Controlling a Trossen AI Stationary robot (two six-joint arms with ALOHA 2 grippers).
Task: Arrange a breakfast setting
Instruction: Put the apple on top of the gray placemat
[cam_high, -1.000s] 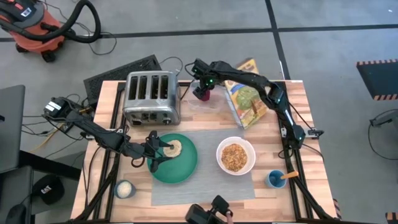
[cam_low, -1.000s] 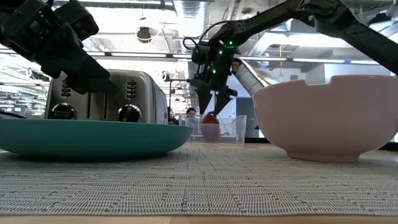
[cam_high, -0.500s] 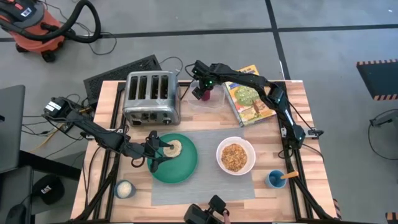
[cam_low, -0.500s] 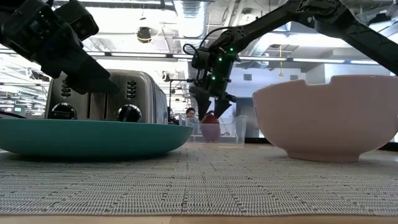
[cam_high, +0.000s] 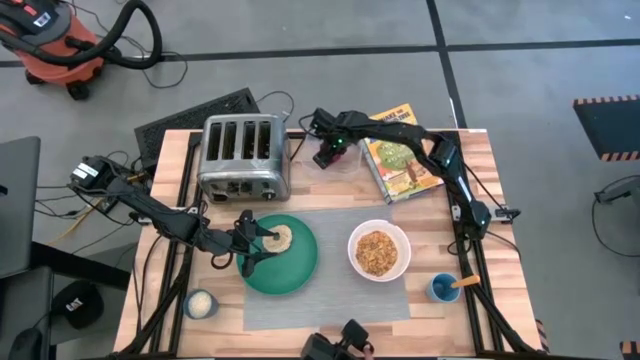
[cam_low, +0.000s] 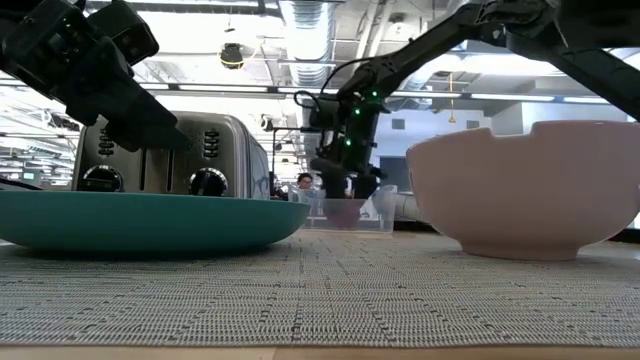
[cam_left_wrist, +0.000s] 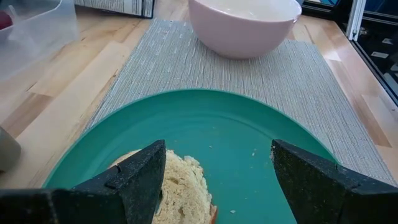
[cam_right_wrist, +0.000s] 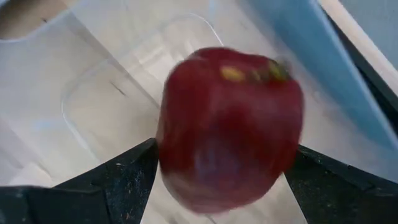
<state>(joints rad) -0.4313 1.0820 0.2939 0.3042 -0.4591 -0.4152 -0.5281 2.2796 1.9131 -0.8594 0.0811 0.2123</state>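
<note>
The round tan bread (cam_high: 281, 238) lies on the teal-green plate (cam_high: 290, 268), which rests on the grey placemat (cam_high: 330, 295). My left gripper (cam_high: 250, 243) is open just above the plate, and the bread (cam_left_wrist: 180, 186) lies below and between its fingers. The white bowl (cam_high: 378, 252) holds cereal and stands on the mat's right half. The dark-red fruit (cam_right_wrist: 230, 124) lies in a clear container (cam_low: 350, 212) at the far middle. My right gripper (cam_high: 328, 152) is open and lowered into the container, one finger on either side of the fruit. My right gripper comes at the fruit from above, pointing down, with its fingers (cam_right_wrist: 124, 180) close on either side. I cannot tell whether they touch it. The fruit rests in the container.
The chrome toaster (cam_high: 243, 155) stands at the far left of the mat. A picture book (cam_high: 400, 155) lies at the far right. A small blue cup (cam_high: 443, 288) stands at the near right and a small grey-blue cup (cam_high: 200, 303) at the near left.
My right gripper has gone down from above the fruit into the clear container, so that its fingers now stand around the fruit. The fruit stays in the container.
</note>
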